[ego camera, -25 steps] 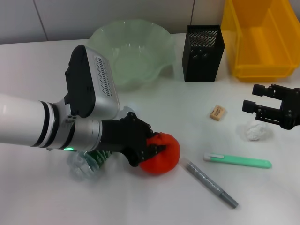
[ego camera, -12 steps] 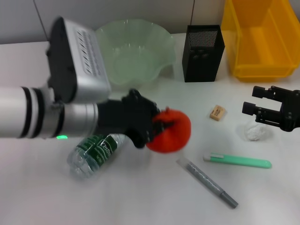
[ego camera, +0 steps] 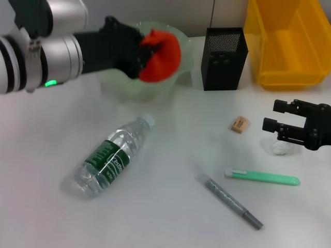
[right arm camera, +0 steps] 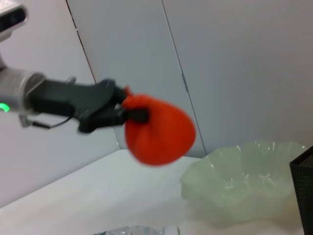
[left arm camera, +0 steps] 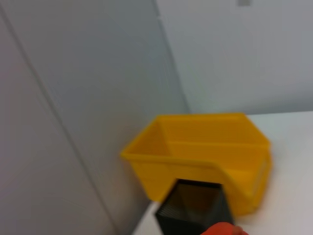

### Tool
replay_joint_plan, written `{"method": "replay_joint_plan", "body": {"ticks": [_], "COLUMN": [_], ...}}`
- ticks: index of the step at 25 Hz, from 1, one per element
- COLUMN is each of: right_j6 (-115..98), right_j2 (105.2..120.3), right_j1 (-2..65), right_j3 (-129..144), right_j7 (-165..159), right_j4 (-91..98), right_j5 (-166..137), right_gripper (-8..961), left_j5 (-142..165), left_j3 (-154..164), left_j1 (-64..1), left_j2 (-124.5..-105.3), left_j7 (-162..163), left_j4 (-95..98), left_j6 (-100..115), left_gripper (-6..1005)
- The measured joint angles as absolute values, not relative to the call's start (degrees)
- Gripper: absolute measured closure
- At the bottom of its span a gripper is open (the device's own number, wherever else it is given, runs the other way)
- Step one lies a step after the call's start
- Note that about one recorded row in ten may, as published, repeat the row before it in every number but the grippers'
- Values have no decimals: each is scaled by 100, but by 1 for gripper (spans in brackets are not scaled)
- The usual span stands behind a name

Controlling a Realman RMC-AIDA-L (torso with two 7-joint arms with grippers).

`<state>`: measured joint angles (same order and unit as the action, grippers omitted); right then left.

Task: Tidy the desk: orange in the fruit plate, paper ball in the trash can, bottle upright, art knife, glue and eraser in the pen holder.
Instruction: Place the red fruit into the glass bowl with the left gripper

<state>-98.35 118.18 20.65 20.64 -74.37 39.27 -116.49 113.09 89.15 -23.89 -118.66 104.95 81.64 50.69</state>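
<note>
Green glass fruit plate [ego camera: 121, 85] empty; left tool [ego camera: 138, 49] pinching orange [ego camera: 161, 56] above it; right tool [ego camera: 277, 117] spread.

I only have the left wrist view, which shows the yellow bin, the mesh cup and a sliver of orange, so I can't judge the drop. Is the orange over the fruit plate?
Observer: In the head view the left hand, shut on the orange, overlaps the fruit plate. The right wrist view shows the orange held high in the air, not in the plate.
Operator: Is the bottle upright?
Observer: No. The bottle lies on its side on the table, with its cap toward the plate.
Operator: Where is the right hand?
Observer: The right hand is open, right by the paper ball, with the eraser beside it.
</note>
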Motion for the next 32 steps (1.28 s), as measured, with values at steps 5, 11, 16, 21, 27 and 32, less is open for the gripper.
{"method": "replay_joint_plan", "body": {"ticks": [5, 11, 16, 21, 27, 32], "right_j6": [-9859, -9871, -9869, -9837, -9849, -9868], "right_j2": [11855, 11874, 11874, 11875, 11879, 11882], "right_j1": [2060, 2030, 2012, 2018, 2019, 2003], "right_j3": [2095, 2101, 2100, 2104, 2109, 2109], "right_j7": [-7430, -7422, -7420, -7418, -7417, -7417], "right_j4": [3920, 3920, 3920, 3920, 3920, 3920], "right_j5": [-11665, -11673, -11673, -11678, -11681, -11680], "right_gripper": [249, 249, 248, 249, 249, 248], "left_j5": [11322, 11325, 11327, 11326, 11293, 11286], "left_j3": [8743, 8718, 8767, 8786, 8806, 8834], "left_j1": [-2806, -3238, -3452, -3585, -3766, -3950], "left_j2": [-11863, -11872, -11900, -11914, -11913, -11912], "left_j7": [10489, 10376, 10190, 10095, 10091, 10143], "left_j4": [7554, 6700, 6205, 5945, 5592, 5239], "left_j6": [4396, 3658, 3113, 2825, 2511, 2365], "left_gripper": [935, 938, 921, 890, 852, 744]}}
